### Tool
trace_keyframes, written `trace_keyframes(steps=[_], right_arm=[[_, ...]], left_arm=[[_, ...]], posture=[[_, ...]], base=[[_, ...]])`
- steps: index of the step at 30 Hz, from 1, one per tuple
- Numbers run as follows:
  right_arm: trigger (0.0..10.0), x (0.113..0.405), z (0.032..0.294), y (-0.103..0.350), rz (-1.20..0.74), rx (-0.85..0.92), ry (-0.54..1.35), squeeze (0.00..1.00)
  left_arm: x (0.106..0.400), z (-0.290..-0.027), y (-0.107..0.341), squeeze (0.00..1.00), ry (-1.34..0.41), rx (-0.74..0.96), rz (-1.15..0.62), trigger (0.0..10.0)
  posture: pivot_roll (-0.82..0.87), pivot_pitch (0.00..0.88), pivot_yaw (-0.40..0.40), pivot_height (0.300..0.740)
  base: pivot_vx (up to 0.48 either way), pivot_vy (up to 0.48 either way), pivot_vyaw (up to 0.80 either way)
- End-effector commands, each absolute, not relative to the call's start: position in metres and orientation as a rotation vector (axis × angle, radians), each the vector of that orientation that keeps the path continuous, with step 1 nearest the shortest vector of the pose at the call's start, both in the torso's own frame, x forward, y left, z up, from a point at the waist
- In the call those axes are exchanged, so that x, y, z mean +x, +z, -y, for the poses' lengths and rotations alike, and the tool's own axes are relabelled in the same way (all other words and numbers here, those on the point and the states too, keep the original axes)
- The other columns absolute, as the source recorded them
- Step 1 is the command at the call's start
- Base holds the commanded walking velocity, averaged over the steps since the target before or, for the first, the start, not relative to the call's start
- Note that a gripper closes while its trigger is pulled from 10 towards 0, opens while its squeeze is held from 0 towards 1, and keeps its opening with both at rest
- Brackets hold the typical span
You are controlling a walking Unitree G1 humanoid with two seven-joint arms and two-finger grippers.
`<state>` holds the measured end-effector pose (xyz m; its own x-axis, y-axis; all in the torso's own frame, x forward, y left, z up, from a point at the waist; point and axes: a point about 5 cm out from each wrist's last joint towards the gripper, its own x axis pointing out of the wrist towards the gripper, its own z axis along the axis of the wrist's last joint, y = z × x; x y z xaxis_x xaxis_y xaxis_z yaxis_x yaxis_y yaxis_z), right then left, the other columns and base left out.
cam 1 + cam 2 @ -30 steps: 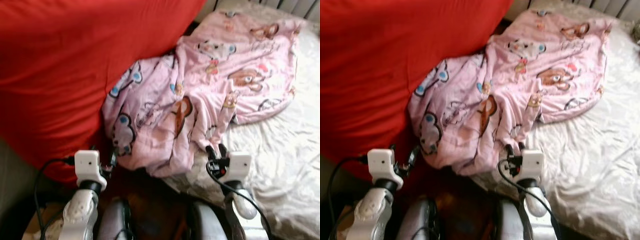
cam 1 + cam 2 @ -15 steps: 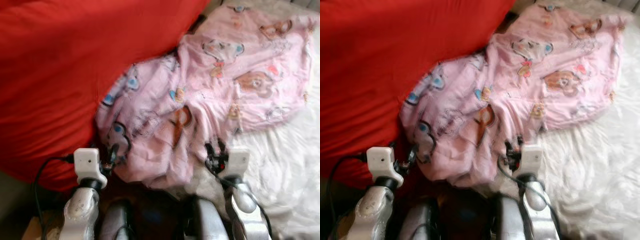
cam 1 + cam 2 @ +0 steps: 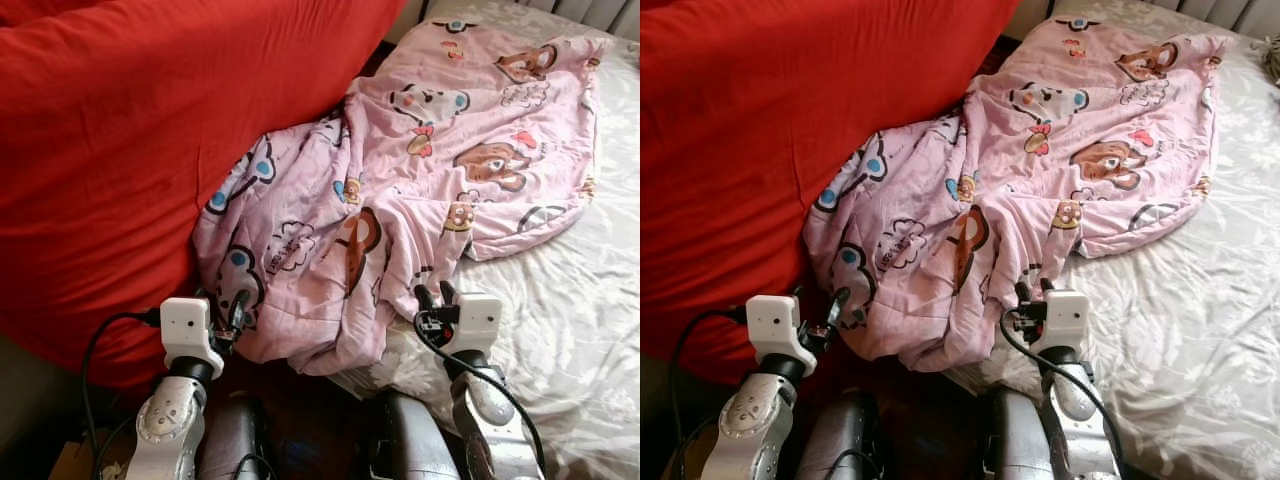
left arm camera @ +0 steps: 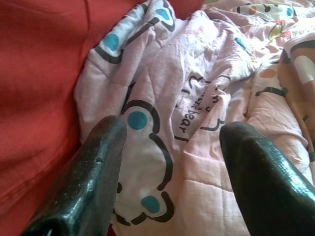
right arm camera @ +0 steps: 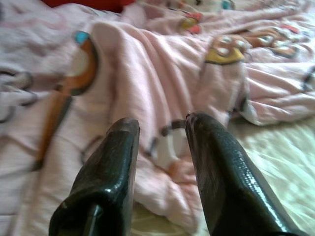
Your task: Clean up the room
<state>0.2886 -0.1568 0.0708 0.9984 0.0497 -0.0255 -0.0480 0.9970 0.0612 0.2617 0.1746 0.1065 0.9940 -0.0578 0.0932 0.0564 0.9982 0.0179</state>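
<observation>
Pink cartoon-print blanket [image 3: 420,170] crumpled on the bed [image 3: 590,300] beside a red duvet [image 3: 130,130], left claw [image 3: 226,312] wide open at its near edge, right claw [image 3: 434,299] narrowly open, both empty

- The left gripper [image 3: 228,309] of two long black fingers sits low on the robot's left, its fingers [image 4: 98,167] spread wide apart.
- The right gripper [image 3: 434,297], on its silver arm [image 3: 485,400], points forward, its fingers [image 5: 110,167] parted by a narrow gap.
</observation>
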Motion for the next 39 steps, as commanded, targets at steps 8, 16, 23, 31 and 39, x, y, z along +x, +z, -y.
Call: trace_keyframes(steps=[8, 16, 23, 31, 39], right_arm=[[10.0, 0.291, 0.165, 0.059, -0.069, 0.036, 0.018, 0.0], [10.0, 0.303, 0.163, 0.05, -0.124, 0.025, 0.002, 0.0], [10.0, 0.318, 0.161, 0.042, -0.228, -0.004, 0.003, 0.0], [10.0, 0.333, 0.151, 0.044, -0.291, -0.017, 0.047, 1.0], [10.0, 0.341, 0.152, 0.052, -0.271, -0.01, 0.031, 1.0]], left_arm=[[0.258, -0.174, 0.102, 0.0, -0.061, 0.009, 0.07, 10.0], [0.258, -0.173, 0.101, 0.0, -0.067, 0.01, 0.066, 10.0], [0.26, -0.172, 0.104, 0.0, -0.074, 0.012, 0.069, 10.0], [0.262, -0.171, 0.109, 0.0, -0.089, 0.016, 0.079, 10.0], [0.252, -0.174, 0.11, 0.0, -0.078, 0.02, 0.067, 10.0]], posture=[[0.0, 0.3, -0.052, 0.587], [0.01, 0.306, -0.045, 0.587], [0.02, 0.314, -0.036, 0.587], [0.05, 0.35, -0.026, 0.587], [0.07, 0.393, -0.02, 0.587]], base=[[0.0, 0.0, 0.0], [0.0, 0.0, 0.0], [0.0, 0.0, 0.0], [0.0, 0.0, 0.0], [0.0, 0.0, 0.0]])
